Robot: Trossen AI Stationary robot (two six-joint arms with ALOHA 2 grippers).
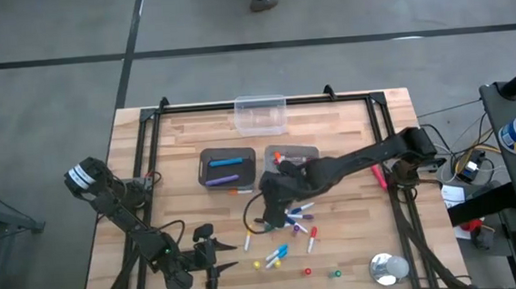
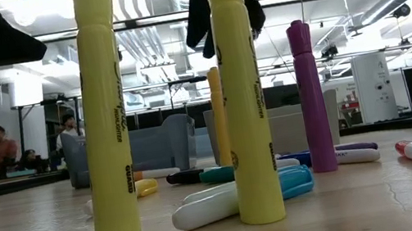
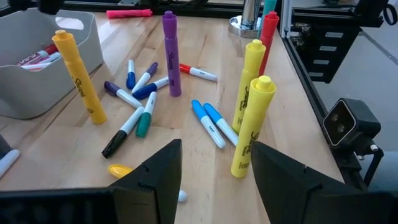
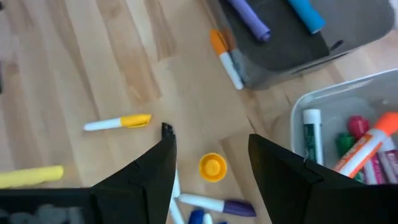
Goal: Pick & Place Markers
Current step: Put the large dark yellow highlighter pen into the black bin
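table (image 1: 356, 247): pale wooden top inside a dark frame, carrying everything below.
right arm: reaches from the right edge in over the middle of the table, above the marker scatter.
left arm: waits at the near left corner of the table.
clear bin (image 1: 259, 113): see-through, at the far edge, near the middle.
left grey tray (image 1: 228, 167): dark, mid-table; a purple marker (image 1: 224, 179) and a blue marker (image 1: 225, 162) lie in it.
right grey tray (image 1: 308, 150): just beside the first, partly under the right arm; the right wrist view shows red, pink, orange and green-printed markers (image 4: 360, 146) inside.
right gripper (image 4: 210, 168): empty, fingers part open, hanging directly over an upright yellow marker's cap (image 4: 212, 167) without touching it.
left gripper (image 3: 214, 171): empty, fingers part open, pointed across the table at the scatter.
metal post (image 1: 389, 267): silver, near the right corner, well apart from the markers.
standing markers: two yellow ones (image 3: 252, 127) close together near the edge, a third yellow (image 3: 78, 78) beside the tray, a purple one (image 3: 171, 55) between them, a red one (image 3: 268, 37) farther back.
lying markers: blue pair (image 3: 211, 122), teal (image 3: 145, 118), black (image 3: 118, 140), purple-capped ones, all loose between the standing ones; an orange-capped marker (image 4: 225, 56) touches the dark tray's wall.
pink marker (image 1: 379, 176): alone, by the right rail.
green marker (image 1: 307, 271): upright, near the front edge.
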